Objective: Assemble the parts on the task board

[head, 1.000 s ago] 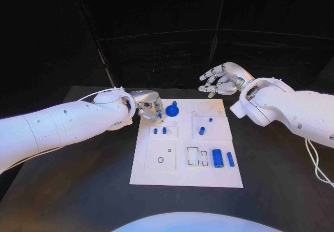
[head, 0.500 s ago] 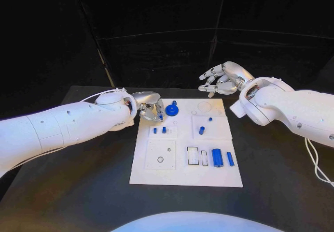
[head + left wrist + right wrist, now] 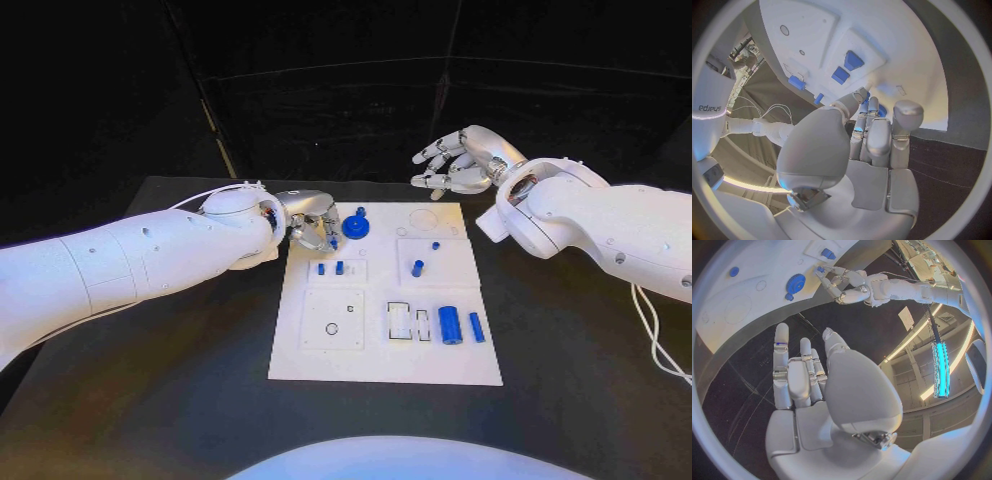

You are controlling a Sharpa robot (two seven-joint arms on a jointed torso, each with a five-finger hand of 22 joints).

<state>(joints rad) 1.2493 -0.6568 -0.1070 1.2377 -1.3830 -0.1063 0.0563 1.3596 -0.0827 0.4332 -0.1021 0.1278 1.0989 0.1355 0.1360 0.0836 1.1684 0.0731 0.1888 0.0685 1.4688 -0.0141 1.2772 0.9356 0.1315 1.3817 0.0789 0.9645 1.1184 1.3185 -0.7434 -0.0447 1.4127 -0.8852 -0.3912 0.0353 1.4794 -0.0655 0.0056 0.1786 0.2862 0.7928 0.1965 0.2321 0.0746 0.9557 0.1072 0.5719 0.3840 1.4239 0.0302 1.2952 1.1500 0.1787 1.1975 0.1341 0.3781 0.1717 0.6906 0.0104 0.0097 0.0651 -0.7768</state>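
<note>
The white task board [image 3: 382, 365] lies mid-table. A blue gear [image 3: 356, 229] sits at its far left corner, with a small blue peg [image 3: 361, 211] just behind it. My left hand [image 3: 307, 222] hovers at the board's left edge beside the gear, fingers pointing down toward the board [image 3: 898, 45]. The right wrist view shows a gap between this left hand [image 3: 842, 285] and the gear [image 3: 796, 281], and I see a small blue piece in the hand. My right hand [image 3: 462, 165] is raised beyond the board's far edge, fingers apart and empty.
Two small blue pieces [image 3: 330, 268] lie just nearer than the left hand. A short blue peg [image 3: 418, 269] stands mid-board. A thick blue cylinder [image 3: 451, 327] and a slim blue bar [image 3: 477, 328] lie at the right. Black table surrounds the board.
The left arm has edged slightly toward the board. The gear, the other parts and the right hand stand as before.
</note>
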